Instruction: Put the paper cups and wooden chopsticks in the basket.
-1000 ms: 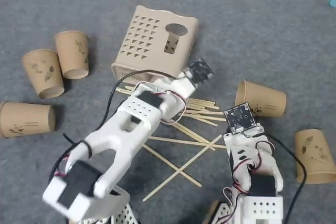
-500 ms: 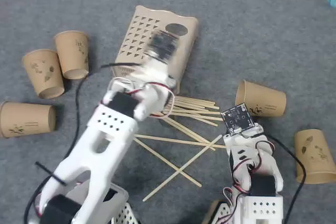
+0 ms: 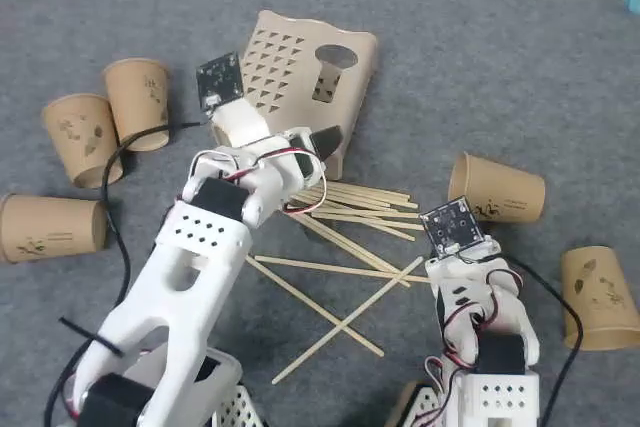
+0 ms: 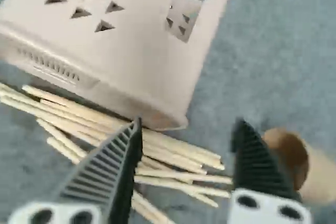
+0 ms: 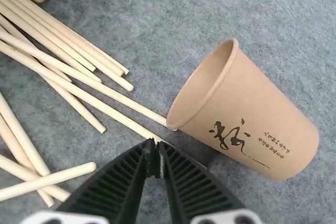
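A beige perforated basket (image 3: 300, 72) lies tipped over at the back, with its handle cut-out facing up. Wooden chopsticks (image 3: 350, 217) are scattered in front of it. Several paper cups lie around: a group at the left (image 3: 82, 139) and two at the right (image 3: 497, 190). My left gripper (image 4: 189, 127) hangs open and empty over the chopsticks (image 4: 157, 156) at the basket's (image 4: 115, 40) front edge; in the high view it (image 3: 315, 152) is at the basket's near corner. My right gripper (image 5: 156, 145) is shut and empty, just short of a cup's (image 5: 241, 114) rim and some chopsticks (image 5: 68, 72).
The grey felt table (image 3: 500, 77) has free room at the back right. One cup (image 3: 600, 297) lies near the right edge and another (image 3: 50, 227) at the far left edge. Black cables trail along the left arm (image 3: 180, 287).
The left arm has swung left, and its wrist camera has gone from the basket's right front to its left side. The right arm has stayed still.
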You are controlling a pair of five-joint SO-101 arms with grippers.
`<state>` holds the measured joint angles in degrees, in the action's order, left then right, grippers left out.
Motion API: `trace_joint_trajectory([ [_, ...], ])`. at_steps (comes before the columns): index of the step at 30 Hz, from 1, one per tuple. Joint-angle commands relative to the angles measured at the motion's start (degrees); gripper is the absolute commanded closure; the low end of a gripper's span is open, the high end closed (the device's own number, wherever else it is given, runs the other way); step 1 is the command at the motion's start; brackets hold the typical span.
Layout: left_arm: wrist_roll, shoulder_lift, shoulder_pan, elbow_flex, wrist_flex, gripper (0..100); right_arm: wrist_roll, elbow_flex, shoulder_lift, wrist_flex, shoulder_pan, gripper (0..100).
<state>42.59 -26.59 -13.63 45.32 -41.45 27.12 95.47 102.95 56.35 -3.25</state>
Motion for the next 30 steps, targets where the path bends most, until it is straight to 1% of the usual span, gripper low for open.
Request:
trace_joint_trajectory([
  [1, 1.67, -2.29, 0.53, 1.80, 6.24, 72, 0.79, 0.79, 0.92, 0.31, -0.13, 99.0],
  [4, 1.67, -1.05, 1.76, 2.77, 7.91, 77, 0.79, 0.79, 0.92, 0.31, -0.13, 99.0],
  [6, 1.58, 0.79, 4.22, 1.80, 8.00, 85, 0.88, 0.79, 0.92, 0.31, -0.13, 99.0],
  [8, 1.23, 3.16, 7.21, 0.13, 8.09, 96, 0.88, 0.79, 0.92, 0.22, -0.13, 99.0],
  [9, 0.00, 4.31, 8.62, -0.92, 8.09, 100, 0.88, 0.79, 0.92, 0.22, -0.13, 99.0],
  [11, -3.08, 5.63, 10.37, -2.24, 7.82, 98, 0.88, 0.79, 0.92, 0.22, -0.13, 99.0],
  [12, -4.31, 6.15, 10.81, -2.42, 7.74, 99, 0.88, 0.79, 0.92, 0.13, -0.13, 99.0],
  [16, -9.14, 6.68, 10.99, -1.27, 6.24, 99, 0.88, 0.79, 0.92, -0.04, -0.13, 99.0],
  [20, -14.24, 6.86, 11.78, 0.22, 6.59, 99, 0.88, 0.79, 0.92, -0.13, -0.13, 99.0],
  [25, -15.82, 8.09, 15.30, -0.04, 9.49, 99, 0.88, 0.79, 0.92, -0.13, -0.13, 99.0],
  [30, -15.82, 18.11, 17.05, -4.44, 9.41, 99, 0.88, 0.79, 0.92, 0.13, -0.13, 99.0],
])
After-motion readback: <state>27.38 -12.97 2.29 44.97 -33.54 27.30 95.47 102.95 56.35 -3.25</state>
